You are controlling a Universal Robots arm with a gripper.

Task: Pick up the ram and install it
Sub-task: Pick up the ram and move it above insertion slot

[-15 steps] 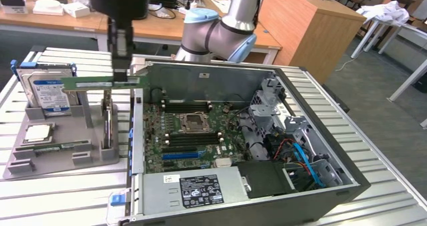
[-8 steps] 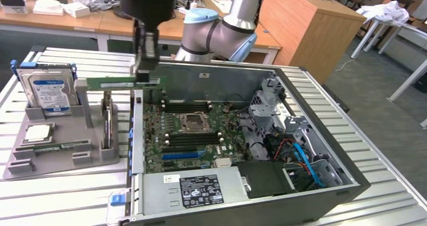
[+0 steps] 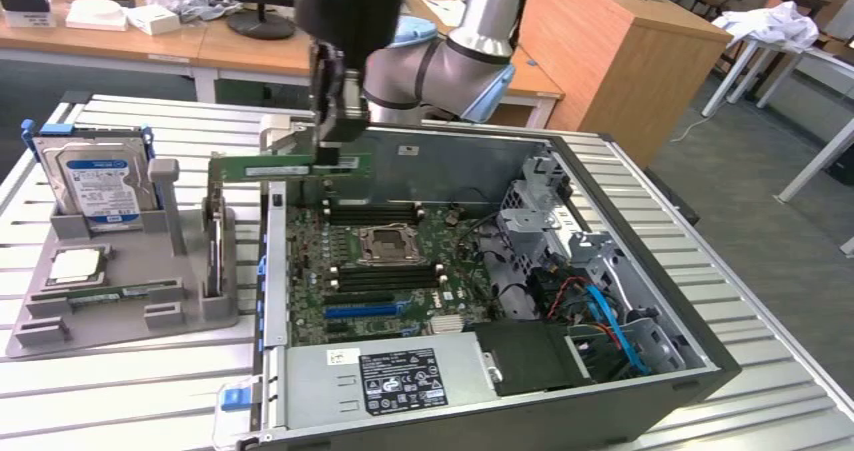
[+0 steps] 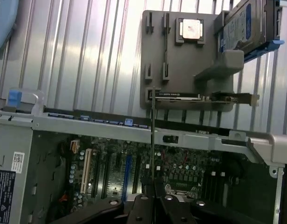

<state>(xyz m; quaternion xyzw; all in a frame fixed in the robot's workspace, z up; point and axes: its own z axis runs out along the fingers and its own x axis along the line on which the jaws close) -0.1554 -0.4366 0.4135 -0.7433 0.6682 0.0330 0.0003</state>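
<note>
My gripper (image 3: 336,154) is shut on the ram (image 3: 283,167), a long thin green stick with a white label. I hold it level by one end, in the air over the open computer case's edge on the exterior view's left. The wrist view meets the ram (image 4: 153,140) edge-on, as a thin line rising from between my gripper (image 4: 153,195) fingers. Below it lies the motherboard (image 3: 350,261), with black memory slots (image 3: 387,271) on either side of the CPU socket (image 3: 387,241).
A grey holder (image 3: 127,306) on the slatted table carries a blue-labelled hard drive (image 3: 96,186), a square silver CPU chip (image 3: 76,263) and an upright card (image 3: 214,241). In the case are a power supply (image 3: 387,376), a drive cage (image 3: 547,211) and blue cables (image 3: 607,311).
</note>
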